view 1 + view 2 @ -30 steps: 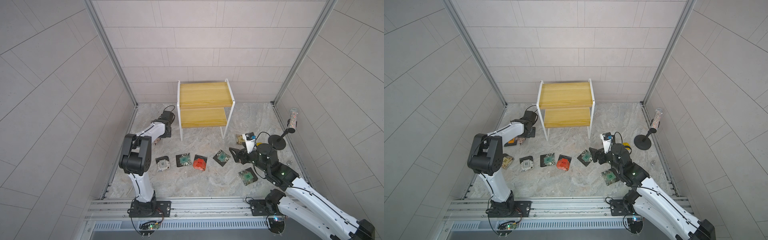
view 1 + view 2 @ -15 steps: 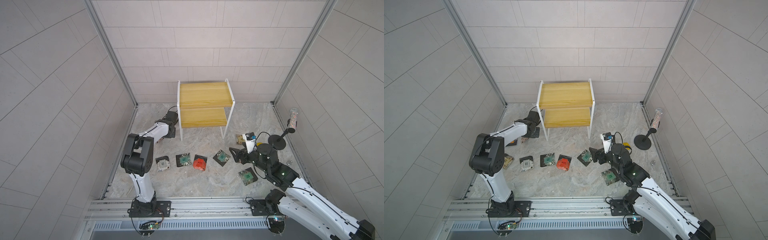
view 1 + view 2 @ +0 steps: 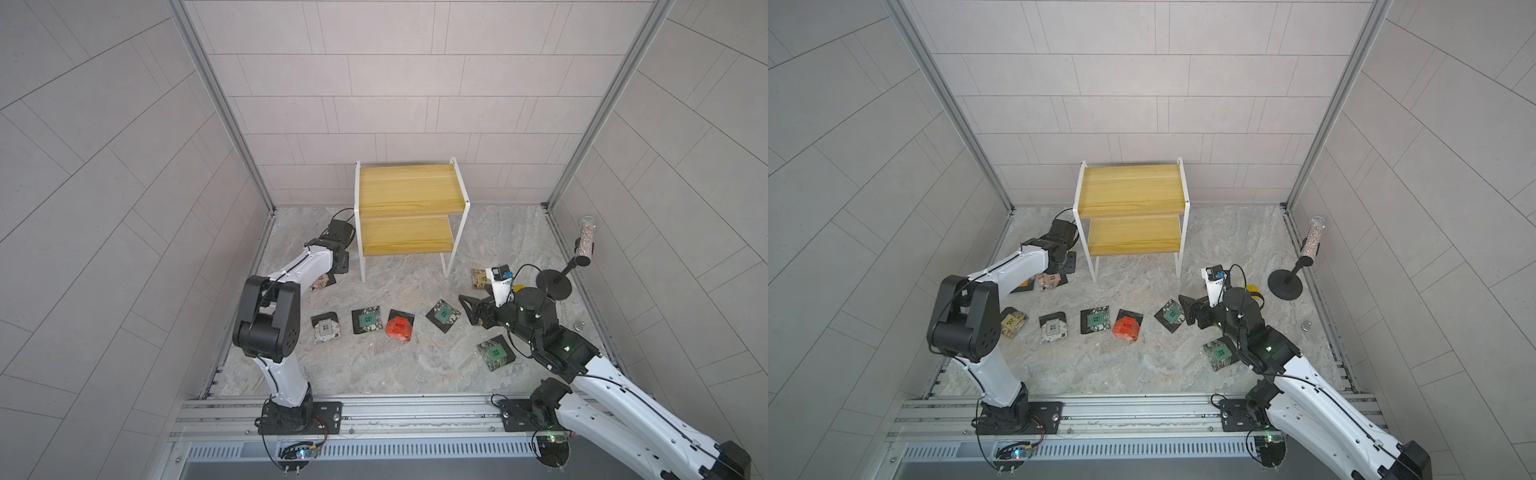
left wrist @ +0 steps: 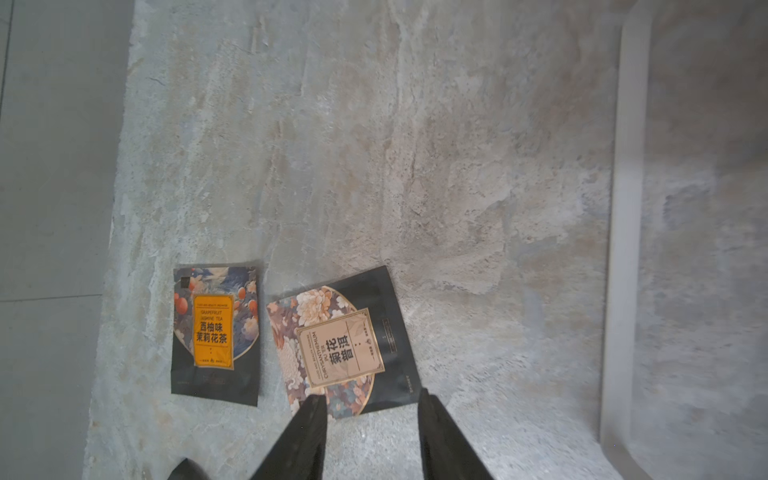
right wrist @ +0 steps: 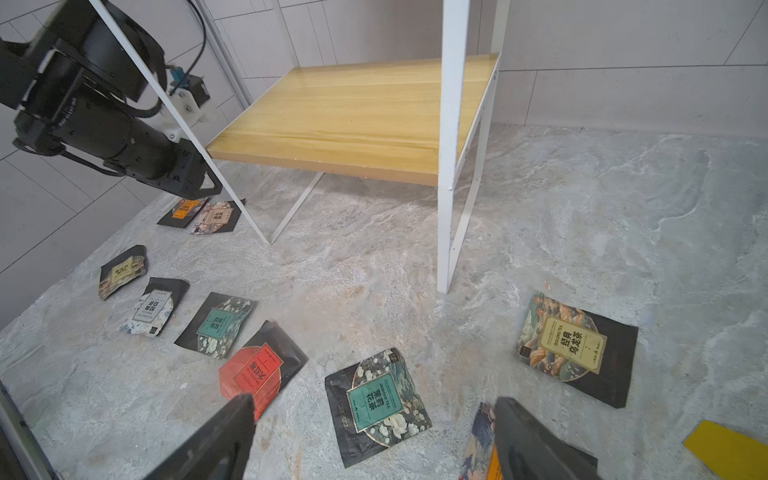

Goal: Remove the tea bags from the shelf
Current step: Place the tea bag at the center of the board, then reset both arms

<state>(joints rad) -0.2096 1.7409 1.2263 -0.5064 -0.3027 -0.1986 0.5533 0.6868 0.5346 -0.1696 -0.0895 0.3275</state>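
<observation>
Both boards of the shelf [image 3: 409, 195] bare, all tea bags [image 3: 365, 319] on the floor [image 3: 415, 365] before it; left gripper [image 4: 370, 397] nearest, jaws parted, chrysanthemum sachet [image 4: 340, 340] loose just ahead; right gripper [image 5: 372, 399] spread, empty.

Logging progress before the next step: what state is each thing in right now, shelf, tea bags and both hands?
shelf: upright, both boards bare.
tea bags: all visible ones lying on the floor, none held.
left hand: open, empty, over the tan-label tea bag.
right hand: open, empty.
glittery cylinder: tilted on its black stand.
</observation>
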